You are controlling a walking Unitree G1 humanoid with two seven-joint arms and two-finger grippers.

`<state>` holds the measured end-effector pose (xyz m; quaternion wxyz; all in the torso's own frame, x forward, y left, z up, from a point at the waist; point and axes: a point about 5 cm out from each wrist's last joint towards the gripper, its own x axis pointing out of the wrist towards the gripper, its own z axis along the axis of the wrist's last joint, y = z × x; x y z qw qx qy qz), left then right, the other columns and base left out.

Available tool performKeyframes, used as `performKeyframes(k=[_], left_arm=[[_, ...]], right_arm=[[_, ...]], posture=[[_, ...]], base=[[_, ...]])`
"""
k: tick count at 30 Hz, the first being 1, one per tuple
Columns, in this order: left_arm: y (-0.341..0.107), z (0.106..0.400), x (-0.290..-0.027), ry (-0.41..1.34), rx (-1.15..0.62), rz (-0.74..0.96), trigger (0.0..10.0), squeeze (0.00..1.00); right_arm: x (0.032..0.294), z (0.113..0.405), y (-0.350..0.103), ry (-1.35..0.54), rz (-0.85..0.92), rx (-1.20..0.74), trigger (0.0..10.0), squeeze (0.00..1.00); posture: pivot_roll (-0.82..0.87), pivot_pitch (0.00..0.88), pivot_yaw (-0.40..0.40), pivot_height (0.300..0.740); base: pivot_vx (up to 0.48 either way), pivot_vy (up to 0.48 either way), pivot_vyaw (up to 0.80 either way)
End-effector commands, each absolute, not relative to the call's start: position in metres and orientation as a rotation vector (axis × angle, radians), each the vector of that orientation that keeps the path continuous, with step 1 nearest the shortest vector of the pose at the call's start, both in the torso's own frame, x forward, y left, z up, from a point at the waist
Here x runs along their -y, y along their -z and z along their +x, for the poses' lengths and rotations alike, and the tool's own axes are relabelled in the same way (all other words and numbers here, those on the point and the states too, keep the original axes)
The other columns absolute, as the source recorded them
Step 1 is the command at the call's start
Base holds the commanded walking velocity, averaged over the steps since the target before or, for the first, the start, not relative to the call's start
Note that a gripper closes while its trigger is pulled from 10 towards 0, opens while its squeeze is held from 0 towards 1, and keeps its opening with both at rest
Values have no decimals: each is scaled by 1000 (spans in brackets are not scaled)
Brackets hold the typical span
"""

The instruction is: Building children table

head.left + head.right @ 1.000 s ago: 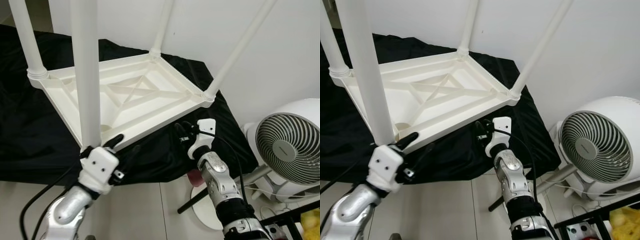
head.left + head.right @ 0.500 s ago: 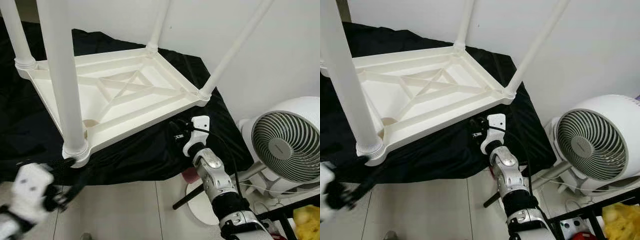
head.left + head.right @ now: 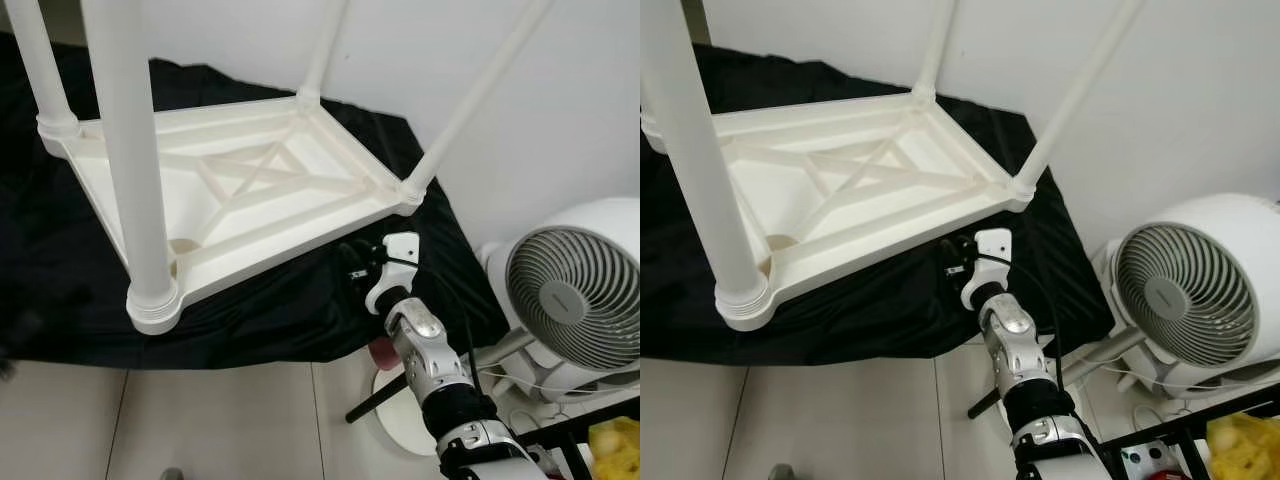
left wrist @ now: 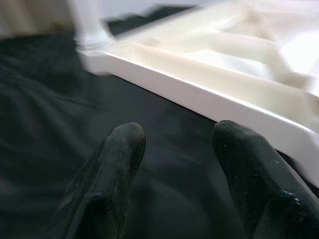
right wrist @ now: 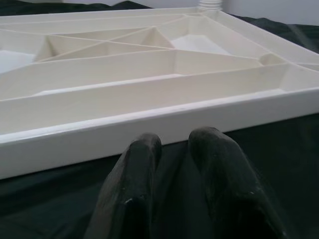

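The white children's table (image 3: pixel 290 248) lies upside down on a black cloth (image 3: pixel 60 290), its ribbed underside facing up. Its four white legs stand up from the corners; the nearest leg (image 3: pixel 130 180) sits in the front left corner. My right gripper (image 3: pixel 355 265) hovers just before the table's near right edge (image 5: pixel 149 124), low over the cloth, fingers almost together with nothing between them. My left gripper (image 4: pixel 174 134) is open above the black cloth, close to another rim of the table (image 4: pixel 199 94), holding nothing.
A white fan (image 3: pixel 575 300) stands on the floor at the right, with its round base (image 3: pixel 400 425) beside my right arm. A black rack and a yellow item (image 3: pixel 615 445) sit at the bottom right corner. Pale floor tiles (image 3: pixel 220 420) run along the cloth's front edge.
My left arm has moved away from the near left leg, dropped down to the left and left the head views. The right arm has stayed by the table's edge.
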<state>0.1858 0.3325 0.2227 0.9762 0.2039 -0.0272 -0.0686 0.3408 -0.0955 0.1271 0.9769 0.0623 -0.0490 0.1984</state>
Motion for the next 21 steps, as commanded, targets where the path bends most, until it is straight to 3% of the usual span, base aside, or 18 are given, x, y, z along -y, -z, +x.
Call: performKeyframes(k=[1, 8, 21], left_arm=[[-218, 193, -336, 104, 49, 379, 10000, 0], [-221, 234, -316, 70, 132, 361, 10000, 0], [-223, 275, -221, 332, 281, 177, 10000, 0]], right_arm=[[105, 341, -122, -360, 129, 82, 10000, 0], [115, 350, -121, -263, 102, 50, 10000, 0], [151, 377, -129, -31, 118, -12, 10000, 0]], posture=[[212, 99, -237, 740], [173, 98, -223, 740], [107, 126, -228, 740]], base=[[0, 0, 0], [0, 0, 0], [0, 0, 0]])
